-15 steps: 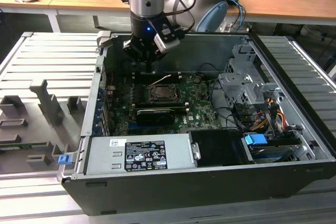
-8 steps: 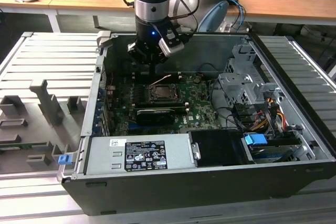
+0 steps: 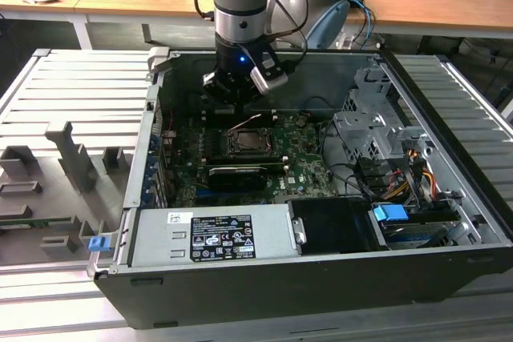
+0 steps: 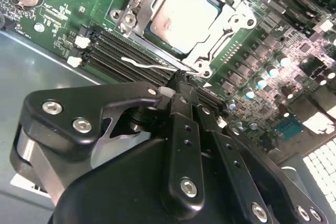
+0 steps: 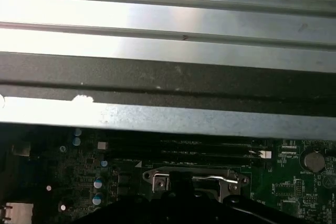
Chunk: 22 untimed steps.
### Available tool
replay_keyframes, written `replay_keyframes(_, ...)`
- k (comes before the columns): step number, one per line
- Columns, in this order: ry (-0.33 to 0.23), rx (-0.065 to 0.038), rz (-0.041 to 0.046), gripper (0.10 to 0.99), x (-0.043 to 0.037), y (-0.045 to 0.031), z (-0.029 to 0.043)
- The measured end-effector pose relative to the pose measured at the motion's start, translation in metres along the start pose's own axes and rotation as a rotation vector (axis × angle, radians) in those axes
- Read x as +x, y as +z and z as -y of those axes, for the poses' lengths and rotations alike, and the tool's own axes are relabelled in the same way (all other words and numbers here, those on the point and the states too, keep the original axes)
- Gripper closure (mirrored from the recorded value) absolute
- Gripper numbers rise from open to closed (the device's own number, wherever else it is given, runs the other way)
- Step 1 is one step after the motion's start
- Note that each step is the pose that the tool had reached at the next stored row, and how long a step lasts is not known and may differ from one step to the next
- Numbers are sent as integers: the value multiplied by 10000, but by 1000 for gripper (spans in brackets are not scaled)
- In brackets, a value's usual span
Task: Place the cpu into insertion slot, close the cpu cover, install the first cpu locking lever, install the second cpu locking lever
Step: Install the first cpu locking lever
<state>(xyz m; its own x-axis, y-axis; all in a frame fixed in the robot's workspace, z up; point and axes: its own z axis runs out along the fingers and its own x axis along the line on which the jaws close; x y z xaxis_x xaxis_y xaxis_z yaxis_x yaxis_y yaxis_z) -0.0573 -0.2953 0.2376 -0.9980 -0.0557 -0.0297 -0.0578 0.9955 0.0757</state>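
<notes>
Cpu (image 4: 184, 17) seated in socket, just beyond tool (image 4: 181, 85) tips.

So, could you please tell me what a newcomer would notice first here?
Probably the open computer case with its green motherboard, the gripper hanging low over the socket. In the second wrist view, the silvery cpu sits in the socket, framed by the cpu cover.

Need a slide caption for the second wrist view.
Gripper poised at a locking lever beside the socket, cpu seated under the closed cpu cover.
</notes>
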Motion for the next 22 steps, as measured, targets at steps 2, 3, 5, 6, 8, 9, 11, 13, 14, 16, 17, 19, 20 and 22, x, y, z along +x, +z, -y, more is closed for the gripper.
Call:
replay_keyframes(2, -203, -8, -14, 980, -7, 18, -4)
replay_keyframes(3, -321, -11, -23, 980, -9, 26, -5)
replay_keyframes(5, -391, -12, -30, 980, -27, 46, -17)
replay_keyframes(6, -391, -12, -30, 980, -34, 55, -24)
replay_keyframes(8, -392, -14, -29, 980, -54, 72, -37)
replay_keyframes(9, -392, -15, -28, 980, -65, 81, -50)
replay_keyframes(11, -392, -14, -30, 980, -91, 102, -77)
replay_keyframes(13, -391, -15, -29, 980, -111, 116, -82)
replay_keyframes(14, -390, -13, -30, 980, -123, 123, -81)
replay_keyframes(16, -386, -13, -30, 980, -146, 130, -79)
replay_keyframes(17, -386, -14, -28, 980, -160, 134, -78)
replay_keyframes(19, -385, -14, -28, 980, -199, 141, -75)
replay_keyframes(20, -385, -12, -28, 980, -219, 146, -73)
replay_keyframes(22, -386, -8, -29, 980, -252, 157, -71)
